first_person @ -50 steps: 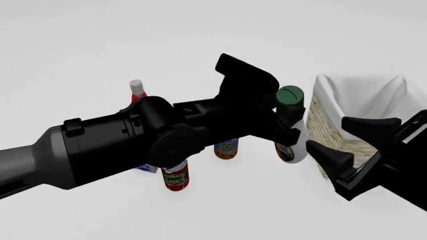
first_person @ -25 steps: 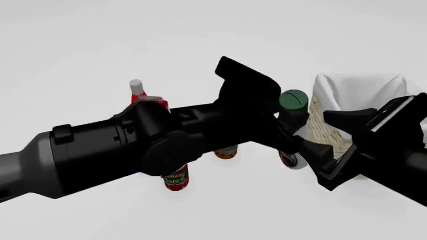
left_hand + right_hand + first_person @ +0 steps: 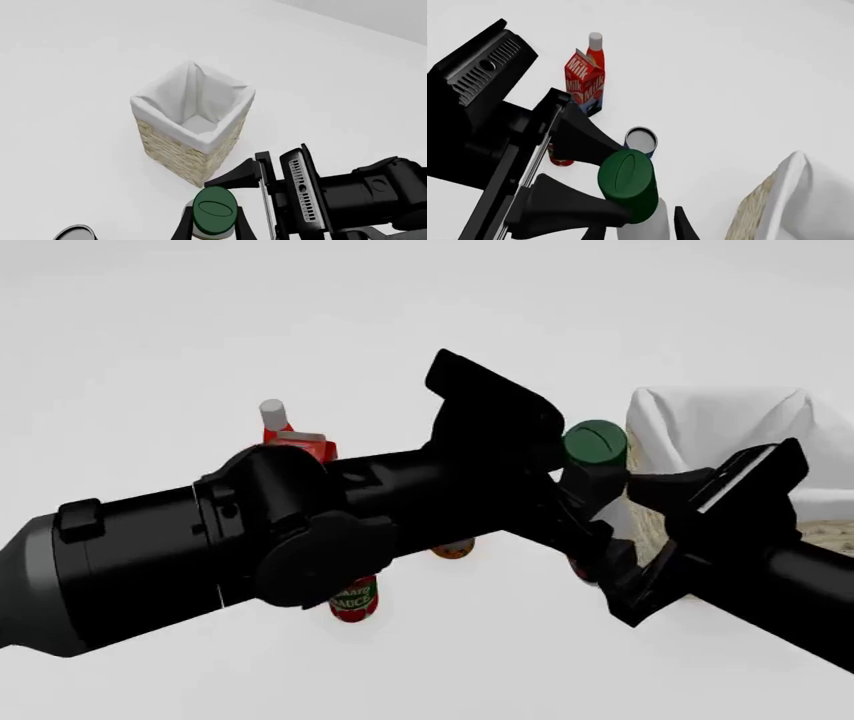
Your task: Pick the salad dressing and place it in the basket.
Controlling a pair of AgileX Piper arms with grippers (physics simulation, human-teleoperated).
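Dressing bottle point(image 3: 639, 200) is clamped at its neck by left gripper point(image 3: 602, 183); right gripper point(image 3: 223, 224), jaws spread, is placed around it. Basket point(image 3: 190, 125) nearby; milk carton point(image 3: 584, 82), can point(image 3: 640, 140) behind.

You've got the salad dressing point(image 3: 594, 455), a white bottle with a dark green round cap, upright and off the table, pinched at the neck between the left gripper's point(image 3: 590, 187) fingers. It sits just beside the basket point(image 3: 694, 425), a square pale wicker one with white cloth lining folded over its rim, standing upright on the table.
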